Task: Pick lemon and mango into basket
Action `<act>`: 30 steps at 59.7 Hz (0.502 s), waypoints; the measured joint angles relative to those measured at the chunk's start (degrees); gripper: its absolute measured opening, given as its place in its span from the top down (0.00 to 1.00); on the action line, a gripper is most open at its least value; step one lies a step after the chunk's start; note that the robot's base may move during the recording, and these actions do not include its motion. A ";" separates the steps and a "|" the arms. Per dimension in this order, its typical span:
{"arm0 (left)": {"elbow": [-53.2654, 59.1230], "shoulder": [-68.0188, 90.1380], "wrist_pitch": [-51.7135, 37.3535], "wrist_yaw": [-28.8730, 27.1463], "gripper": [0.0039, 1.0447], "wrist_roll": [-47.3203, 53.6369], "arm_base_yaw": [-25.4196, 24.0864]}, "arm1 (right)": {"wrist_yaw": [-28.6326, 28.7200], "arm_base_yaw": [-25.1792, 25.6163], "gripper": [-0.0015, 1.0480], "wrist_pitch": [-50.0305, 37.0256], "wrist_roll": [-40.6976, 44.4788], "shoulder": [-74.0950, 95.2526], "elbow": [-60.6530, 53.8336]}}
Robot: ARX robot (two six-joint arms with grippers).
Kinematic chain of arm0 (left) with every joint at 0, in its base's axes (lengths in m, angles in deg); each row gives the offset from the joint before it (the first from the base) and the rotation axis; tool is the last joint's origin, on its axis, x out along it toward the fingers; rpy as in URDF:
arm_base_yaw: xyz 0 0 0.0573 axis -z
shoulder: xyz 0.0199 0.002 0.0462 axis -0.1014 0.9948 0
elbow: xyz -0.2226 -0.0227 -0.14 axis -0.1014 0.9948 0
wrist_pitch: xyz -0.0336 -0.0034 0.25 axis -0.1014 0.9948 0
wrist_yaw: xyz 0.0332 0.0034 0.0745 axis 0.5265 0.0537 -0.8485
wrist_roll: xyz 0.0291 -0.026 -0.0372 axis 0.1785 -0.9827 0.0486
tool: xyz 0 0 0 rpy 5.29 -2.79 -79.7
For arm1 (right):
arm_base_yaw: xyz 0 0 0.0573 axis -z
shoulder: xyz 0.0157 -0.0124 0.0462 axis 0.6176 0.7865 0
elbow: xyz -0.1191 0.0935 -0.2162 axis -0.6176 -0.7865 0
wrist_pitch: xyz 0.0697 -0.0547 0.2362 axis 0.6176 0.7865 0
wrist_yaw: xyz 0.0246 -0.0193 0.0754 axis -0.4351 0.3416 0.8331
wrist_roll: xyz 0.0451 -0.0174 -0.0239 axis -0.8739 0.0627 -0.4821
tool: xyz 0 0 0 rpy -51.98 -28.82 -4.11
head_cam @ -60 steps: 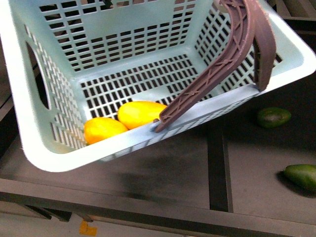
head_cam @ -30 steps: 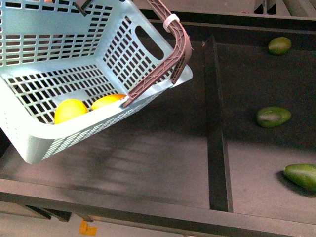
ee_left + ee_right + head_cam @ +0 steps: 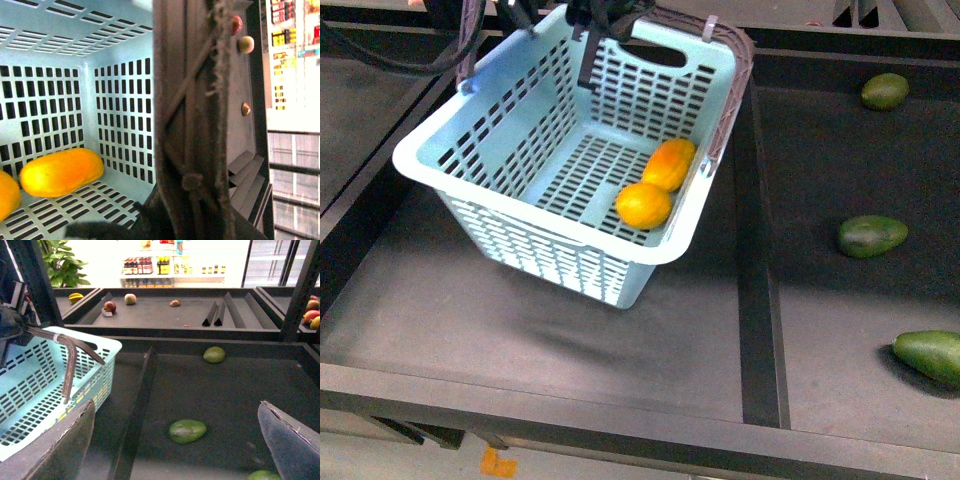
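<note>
The light teal basket [image 3: 500, 150] hangs tilted over the dark shelf, casting a shadow below it. Inside, against its right wall, lie the round lemon [image 3: 643, 205] and the longer mango [image 3: 671, 164]. My left gripper [image 3: 605, 15] is shut on the brownish handle [image 3: 728, 90] at the basket's far rim. In the left wrist view the handle [image 3: 192, 100] fills the middle, with the mango [image 3: 60, 172] and lemon [image 3: 6, 196] on the slotted floor. My right gripper [image 3: 175, 450] stands open and empty to the right of the basket [image 3: 40, 385].
Three dark green fruits [image 3: 872, 235] [image 3: 885, 91] [image 3: 930, 355] lie in the right shelf bay, beyond a raised divider [image 3: 755, 250]. One green fruit [image 3: 187, 431] sits between the right fingers' line of sight. Apples [image 3: 109, 306] rest on the far shelf.
The basket has swung away from the camera toward the back of the shelf and turned. Lemon and mango have rolled to its right wall.
</note>
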 joint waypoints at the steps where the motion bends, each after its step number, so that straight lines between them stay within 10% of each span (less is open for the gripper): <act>1: 0.02 0.00 0.46 -0.09 0.96 -0.44 -0.09 | 0.00 0.00 0.08 0.00 0.00 0.00 0.00; 9: 2.82 -0.96 0.44 -2.08 0.96 -3.98 -0.48 | 0.00 0.00 0.08 0.00 0.00 0.00 0.00; 30: 12.37 -6.19 2.27 -5.62 0.34 -5.44 -0.98 | 0.00 0.00 0.08 0.00 0.00 0.00 0.00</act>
